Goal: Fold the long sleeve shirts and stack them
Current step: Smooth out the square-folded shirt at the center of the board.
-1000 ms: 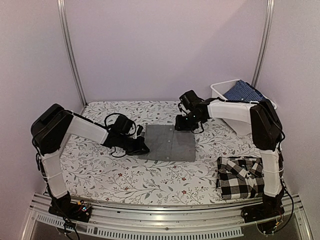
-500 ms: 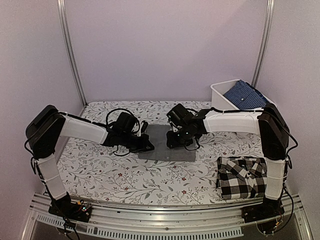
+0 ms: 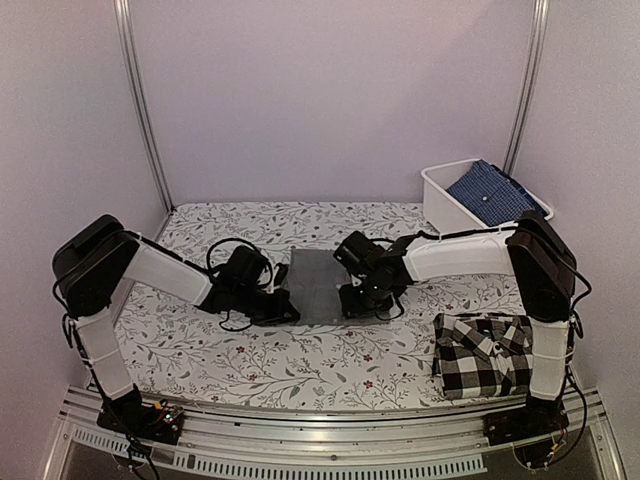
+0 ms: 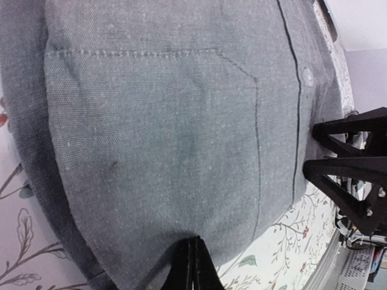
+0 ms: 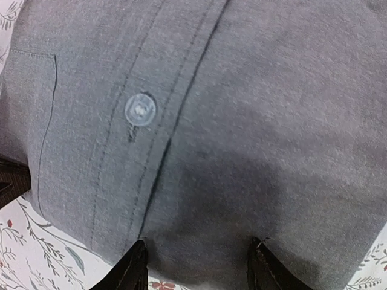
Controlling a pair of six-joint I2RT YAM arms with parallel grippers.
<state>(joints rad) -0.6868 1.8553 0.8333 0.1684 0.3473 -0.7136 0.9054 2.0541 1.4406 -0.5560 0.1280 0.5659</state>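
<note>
As the right claw (image 3: 358, 302) slid nearer, the grey shirt (image 3: 315, 285) kept about the same width

grey shirt (image 3: 316, 282) — folded flat, centre | checked shirt (image 3: 482, 355) — folded, near right

There are three pieces of clothing: one grey shirt (image 3: 318, 285), one black-and-white checked shirt (image 3: 482, 355) and one blue patterned garment (image 3: 488, 190). There is one white bin (image 3: 437, 200) and one table (image 3: 300, 365). Two arms are present, each with a single tool: the left tool (image 3: 288, 306) and the right tool (image 3: 356, 302). Two metal posts (image 3: 140, 100) complete the count.
</note>
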